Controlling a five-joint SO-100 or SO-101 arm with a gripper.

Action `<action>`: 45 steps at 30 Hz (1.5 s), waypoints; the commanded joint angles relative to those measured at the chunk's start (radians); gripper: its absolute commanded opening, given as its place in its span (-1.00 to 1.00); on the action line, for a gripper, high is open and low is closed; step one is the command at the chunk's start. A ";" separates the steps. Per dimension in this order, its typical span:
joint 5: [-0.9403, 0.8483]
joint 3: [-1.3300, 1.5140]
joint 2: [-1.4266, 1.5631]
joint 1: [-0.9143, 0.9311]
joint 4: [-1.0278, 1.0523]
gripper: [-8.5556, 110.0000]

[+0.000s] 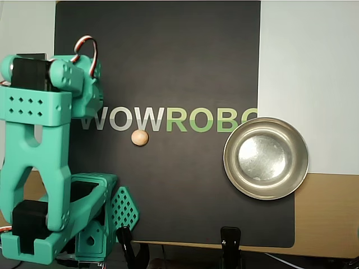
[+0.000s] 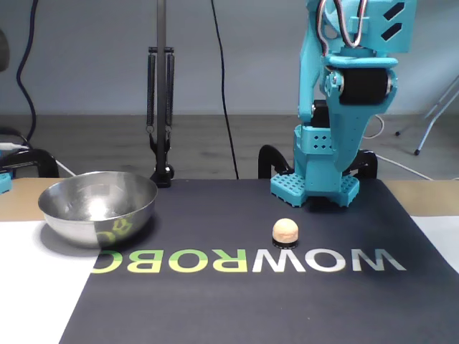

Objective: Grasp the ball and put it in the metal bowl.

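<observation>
Overhead view: we find the ball [image 1: 139, 138] alone on the dark mat [image 1: 168, 56], well apart from the bowl [image 1: 266, 158], judging it light, hard and prone to roll, best pinched across its middle; we cannot tell the jaws' state.

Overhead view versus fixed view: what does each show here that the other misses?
Only the overhead view looks straight into the metal bowl, showing it empty, with its rim overlapping the black mat's right edge. Only the fixed view shows the bowl's outer wall, the background floor and cables, and a small dark base under the ball. Both show the ball resting untouched beside the lettering, the bowl apart from it, and the teal arm raised near its base; the fixed view clearly shows the hand.
</observation>
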 commanded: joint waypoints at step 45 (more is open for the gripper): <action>-1.177 0.075 0.006 0.008 0.009 -0.86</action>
